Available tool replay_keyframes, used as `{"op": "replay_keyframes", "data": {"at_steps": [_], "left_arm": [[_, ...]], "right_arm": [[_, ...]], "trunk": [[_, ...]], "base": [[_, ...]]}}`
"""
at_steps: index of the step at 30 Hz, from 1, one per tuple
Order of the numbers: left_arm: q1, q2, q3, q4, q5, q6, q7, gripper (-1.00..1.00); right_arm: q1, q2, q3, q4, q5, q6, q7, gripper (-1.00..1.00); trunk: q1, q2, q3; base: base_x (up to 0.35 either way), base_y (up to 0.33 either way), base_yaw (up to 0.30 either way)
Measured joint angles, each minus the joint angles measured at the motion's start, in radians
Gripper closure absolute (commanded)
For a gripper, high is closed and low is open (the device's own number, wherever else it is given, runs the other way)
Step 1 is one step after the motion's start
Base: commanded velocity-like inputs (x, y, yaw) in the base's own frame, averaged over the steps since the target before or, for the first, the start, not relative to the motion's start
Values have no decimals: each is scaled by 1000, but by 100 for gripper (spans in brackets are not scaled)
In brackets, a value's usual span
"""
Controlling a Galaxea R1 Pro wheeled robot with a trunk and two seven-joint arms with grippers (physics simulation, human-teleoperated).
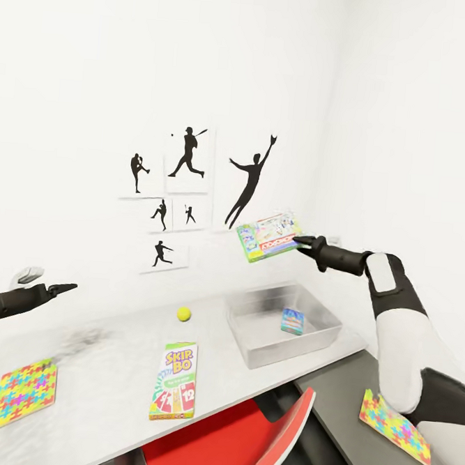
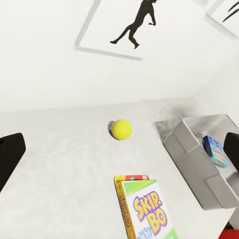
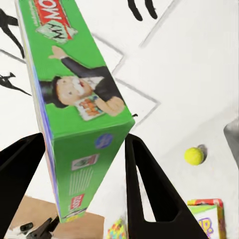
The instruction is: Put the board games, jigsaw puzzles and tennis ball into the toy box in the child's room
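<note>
My right gripper (image 1: 303, 242) is shut on the green-edged Monopoly board game (image 1: 268, 237), holding it tilted in the air above the far end of the grey toy box (image 1: 248, 345). The right wrist view has the Monopoly box (image 3: 74, 99) clamped between both fingers (image 3: 144, 189). Inside the toy box lies the small blue board game (image 1: 292, 321). On the table (image 1: 110, 363) sit the tennis ball (image 1: 183, 314), the Skip-Bo game (image 1: 175, 380) and one jigsaw puzzle (image 1: 22, 394). The other jigsaw puzzle (image 1: 393, 427) rests on the lower dark section. My left gripper (image 1: 64, 289) hovers open left of the ball (image 2: 121, 129).
A red chair (image 1: 244, 443) is tucked under the table's front edge. White walls with baseball silhouette pictures (image 1: 185, 162) close off the back and right. Between the Skip-Bo box (image 2: 147, 209) and the toy box (image 2: 184, 144) is bare tabletop.
</note>
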Motion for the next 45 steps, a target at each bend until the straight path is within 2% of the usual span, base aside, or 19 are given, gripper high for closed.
{"op": "replay_keyframes", "data": {"at_steps": [1,3,4,5,7,11,14,18,21,24,31,35,38,43,45], "left_arm": [[0,0,0,0,0,0,0,-100],[0,1,0,0,0,1,0,-100],[0,1,0,0,0,2,0,-100],[0,4,1,0,0,3,-1,-100],[0,9,3,0,0,14,-22,-100],[0,24,2,0,-8,68,-179,-100],[0,57,-5,0,-9,118,-294,-100],[0,98,-9,0,-8,161,-372,-100],[0,113,-10,3,-10,171,-432,-100],[0,119,-9,5,-11,174,-459,-100],[0,127,-16,8,-8,208,-511,-100],[0,125,-21,8,-8,213,-548,-100],[0,125,-21,8,-8,215,-555,-100],[0,126,-22,8,-9,216,-558,-100],[0,126,-22,8,-8,216,-558,-100]], "right_arm": [[-14,-8,1,30,6,-1,-18,100],[-55,-46,0,145,3,-1,-94,100],[-60,-53,2,163,24,-2,-106,100],[-68,-66,1,194,-1,1,-132,100],[-72,-75,5,215,10,0,-149,100],[-68,-84,11,220,0,1,-156,100],[-66,-86,36,220,1,1,-156,100],[-65,-85,60,224,2,1,-157,100],[-66,-85,69,221,0,1,-155,100],[-67,-85,89,221,2,1,-155,100],[-67,-85,175,231,2,1,-151,100],[-67,-85,260,242,1,1,-145,100],[-67,-85,302,247,-1,2,-145,100],[-67,-86,324,258,-1,2,-145,100],[-67,-86,329,297,2,2,-145,100]], "trunk": [[0,0,0],[0,0,0],[0,0,0],[0,0,0],[0,0,0],[0,0,0],[0,0,0],[0,0,0],[0,0,0],[0,0,0],[0,0,0],[0,0,0],[0,0,0],[0,0,0],[0,0,0]], "base": [[0,0,0],[0,0,0],[0,0,0],[0,0,0],[0,0,0],[0,0,0],[0,0,0],[0,0,0],[0,0,0],[0,0,0],[0,0,0],[0,0,0],[0,0,0],[0,0,0],[0,0,0]]}}
